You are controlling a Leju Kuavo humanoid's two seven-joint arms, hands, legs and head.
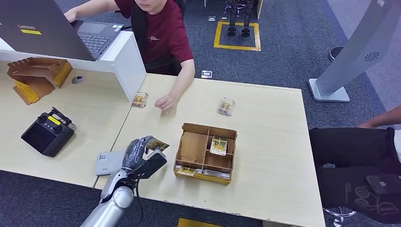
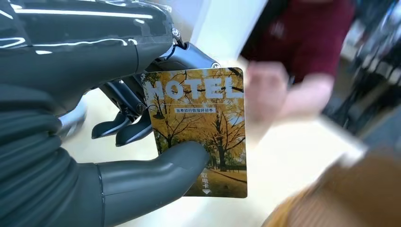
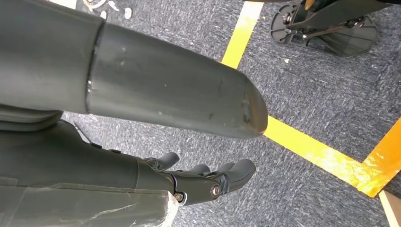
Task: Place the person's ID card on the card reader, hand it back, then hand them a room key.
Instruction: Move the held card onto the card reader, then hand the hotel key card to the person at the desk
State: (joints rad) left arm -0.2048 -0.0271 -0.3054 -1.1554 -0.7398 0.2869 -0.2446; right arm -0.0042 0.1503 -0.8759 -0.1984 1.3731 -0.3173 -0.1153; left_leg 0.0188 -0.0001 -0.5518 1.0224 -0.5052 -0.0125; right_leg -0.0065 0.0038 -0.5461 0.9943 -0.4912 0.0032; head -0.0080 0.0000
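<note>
My left hand (image 1: 141, 160) pinches a room key card (image 1: 156, 143) printed with yellow autumn trees, just above the table's near edge. In the left wrist view the card (image 2: 196, 118) reads HOTEL, with the thumb (image 2: 161, 172) pressed on its face and the darker fingers behind it. Beside that hand, toward my left, lies a grey-white card reader (image 1: 107, 163). The person's hand (image 1: 165, 102) rests on the table across from me, blurred in the left wrist view (image 2: 267, 90). A small yellow card (image 1: 140, 99) lies beside it. My right hand (image 3: 203, 182) hangs over the carpet, holding nothing.
A wooden compartment box (image 1: 195, 147) with several cards stands right of my left hand. Another wrapped card (image 1: 226, 106) lies beyond it. A black controller (image 1: 47, 133) and a wooden tray (image 1: 35, 78) sit on the left table. A second person sits at the right (image 1: 359, 161).
</note>
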